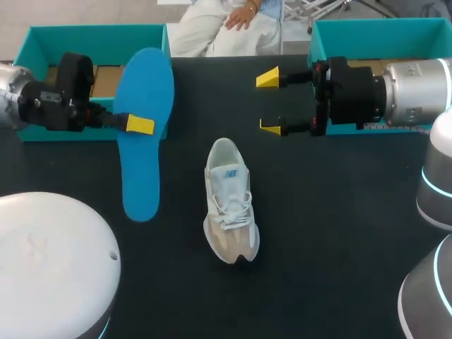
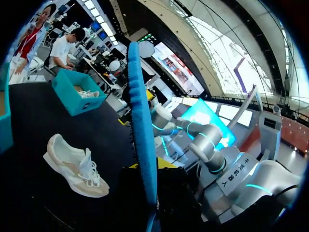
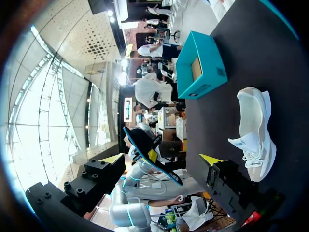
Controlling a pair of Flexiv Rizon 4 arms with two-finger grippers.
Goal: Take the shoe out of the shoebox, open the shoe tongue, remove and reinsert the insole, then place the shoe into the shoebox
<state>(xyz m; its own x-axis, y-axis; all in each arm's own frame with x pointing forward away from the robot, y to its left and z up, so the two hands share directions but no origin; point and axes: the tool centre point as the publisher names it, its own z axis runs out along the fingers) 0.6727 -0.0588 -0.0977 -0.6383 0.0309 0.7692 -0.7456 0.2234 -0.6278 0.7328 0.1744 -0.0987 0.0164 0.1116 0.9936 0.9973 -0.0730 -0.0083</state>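
Observation:
A white and beige shoe (image 1: 230,201) lies on the black table, toe toward the front edge, heel opening toward the back. It also shows in the left wrist view (image 2: 75,166) and the right wrist view (image 3: 256,130). My left gripper (image 1: 138,125) is shut on the blue insole (image 1: 145,134), held above the table left of the shoe. Edge-on in the left wrist view, the insole (image 2: 142,135) rises from my gripper (image 2: 150,169). My right gripper (image 1: 271,102) stands open and holds nothing, above the table behind and to the right of the shoe. Its fingers (image 3: 113,158) point toward the insole (image 3: 149,159).
A teal shoebox (image 1: 42,35) stands at the back left behind my left arm, also visible as a teal box (image 3: 200,65) in the right wrist view. A second teal shoebox (image 1: 353,28) stands at the back right behind my right arm.

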